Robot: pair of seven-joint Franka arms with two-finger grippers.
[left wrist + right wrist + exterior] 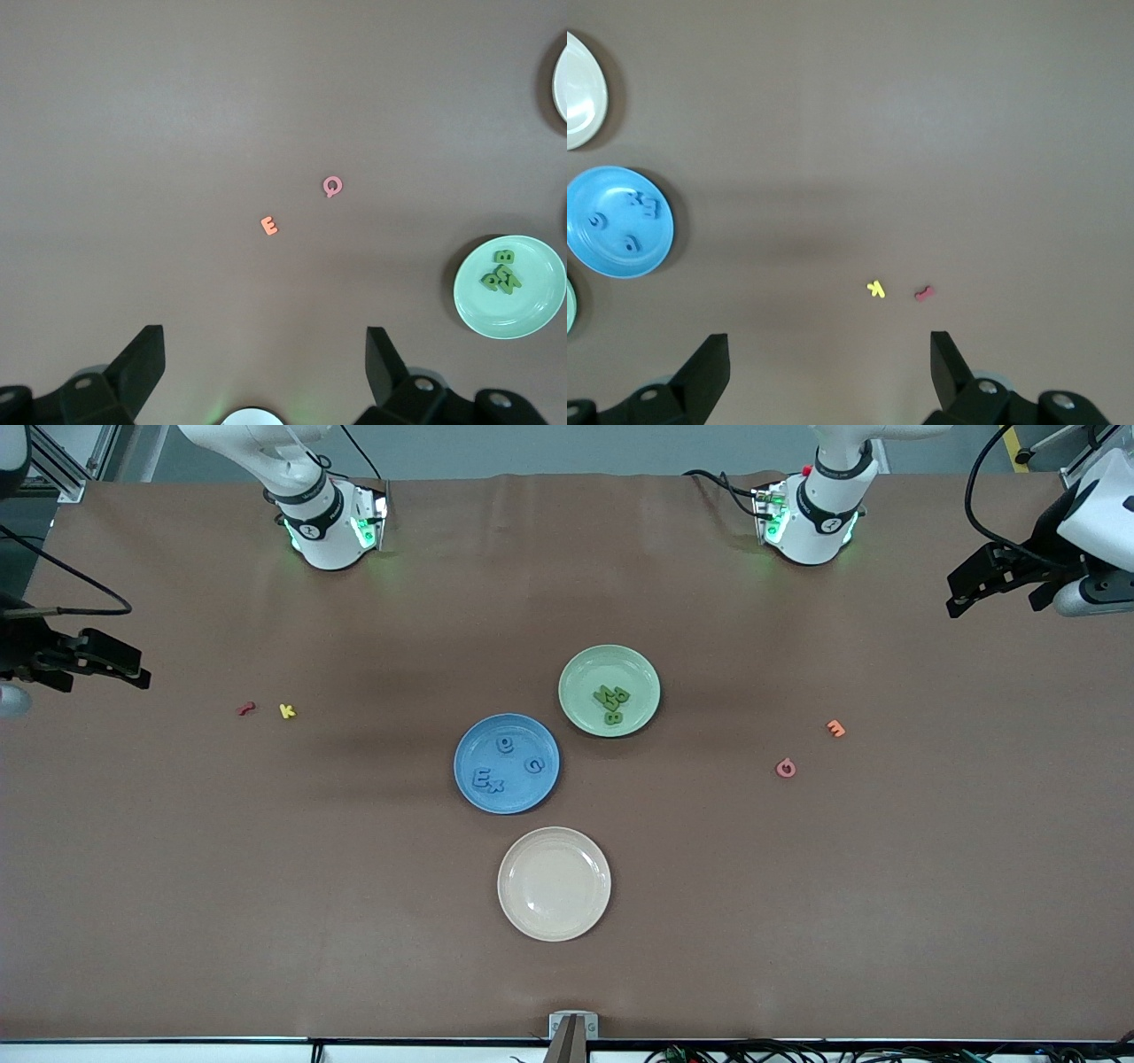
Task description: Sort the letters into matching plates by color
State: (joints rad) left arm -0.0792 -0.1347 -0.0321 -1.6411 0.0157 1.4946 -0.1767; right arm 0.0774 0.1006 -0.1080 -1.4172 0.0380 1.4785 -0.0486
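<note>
The blue plate (518,797) holds several blue letters (505,744) and sits mid-table. The pale green plate (589,673) sits close to it on the side nearer the robots' bases and holds a pile of green letters (611,701). My left gripper (952,595) is open and empty, up over the left arm's end of the table. My right gripper (142,670) is open and empty over the right arm's end. The left wrist view shows its gripper (266,354) wide open, and the green plate (523,310) with its letters (501,276). The right wrist view shows its gripper (830,359) wide open, and the blue plate (611,261).
An empty cream plate (554,883) lies nearer the front camera than the blue plate. A red letter (246,708) and a yellow K (286,710) lie toward the right arm's end. An orange E (835,728) and a pink Q (785,768) lie toward the left arm's end.
</note>
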